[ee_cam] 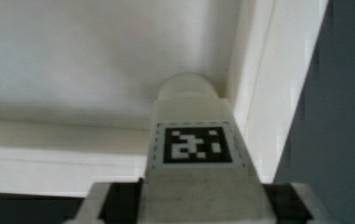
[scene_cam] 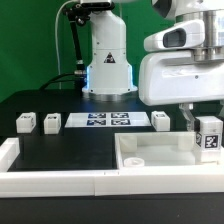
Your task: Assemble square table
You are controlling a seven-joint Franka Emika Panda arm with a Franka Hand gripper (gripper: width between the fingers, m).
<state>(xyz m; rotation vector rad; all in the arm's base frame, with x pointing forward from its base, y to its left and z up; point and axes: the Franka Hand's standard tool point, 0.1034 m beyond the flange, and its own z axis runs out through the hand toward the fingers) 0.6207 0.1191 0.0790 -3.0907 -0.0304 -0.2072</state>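
Note:
The square table top (scene_cam: 150,152) is a white panel with a raised rim, lying at the exterior view's right front. My gripper (scene_cam: 206,122) is shut on one white tagged leg (scene_cam: 209,138) and holds it upright over the panel's right corner. In the wrist view the leg (ee_cam: 199,125) points down into the panel's inner corner, by the rim (ee_cam: 263,60), with my gripper (ee_cam: 199,206) closed on its sides. Three loose legs lie on the black table: two at the left (scene_cam: 25,122) (scene_cam: 51,123) and one (scene_cam: 161,121) right of the marker board.
The marker board (scene_cam: 103,121) lies flat in the middle, in front of the robot base (scene_cam: 108,70). A long low white wall (scene_cam: 60,180) edges the front of the black surface and turns up at the left corner (scene_cam: 8,150).

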